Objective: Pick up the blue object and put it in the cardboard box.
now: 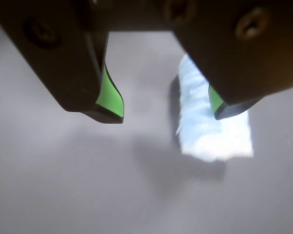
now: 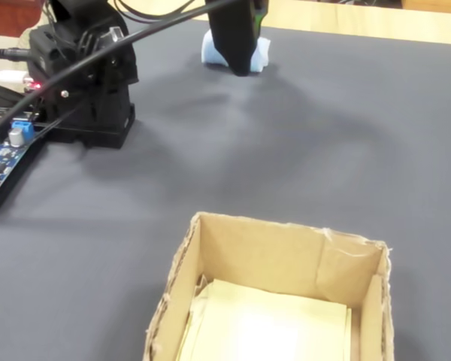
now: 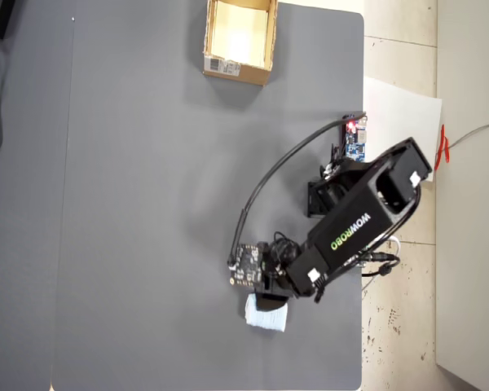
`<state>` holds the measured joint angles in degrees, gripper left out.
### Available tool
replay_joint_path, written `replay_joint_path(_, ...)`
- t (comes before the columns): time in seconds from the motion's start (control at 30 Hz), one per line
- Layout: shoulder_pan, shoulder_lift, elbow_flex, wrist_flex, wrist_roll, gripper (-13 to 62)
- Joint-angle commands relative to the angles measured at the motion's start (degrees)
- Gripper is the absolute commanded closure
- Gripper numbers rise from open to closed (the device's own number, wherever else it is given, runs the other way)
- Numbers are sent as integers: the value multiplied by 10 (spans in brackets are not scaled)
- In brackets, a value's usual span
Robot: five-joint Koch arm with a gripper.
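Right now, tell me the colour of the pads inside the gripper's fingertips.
Bright green pads on black fingers, clearest in the wrist view.

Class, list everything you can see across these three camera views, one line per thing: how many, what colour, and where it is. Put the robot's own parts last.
blue object: one, pale light blue, lying on the mat, partly under the gripper's tips; far from the box.
cardboard box: one, tan with a pale yellowish inside, open and empty-looking, at the top edge of the mat in the overhead view.
barcode label: one, white, on the box's outer side.
mat: one, dark grey, covering the table.
paper sheet: one, white, right of the mat in the overhead view.
circuit board: one, blue with a red light, beside the arm's base.
arm: one, black with green lettering, reaching toward the blue object.
gripper: one, black with green pads, open, above the blue object.
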<state>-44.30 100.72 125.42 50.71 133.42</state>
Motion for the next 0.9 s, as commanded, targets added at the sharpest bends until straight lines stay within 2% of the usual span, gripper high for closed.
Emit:
replay_joint_path(0.0,-22,-1,-52,3,43,156)
replay_joint_path(0.5,-103,-80,-120,18,-83,156)
replay_joint_path(0.87,-105,-150,-107,-40,-70,200)
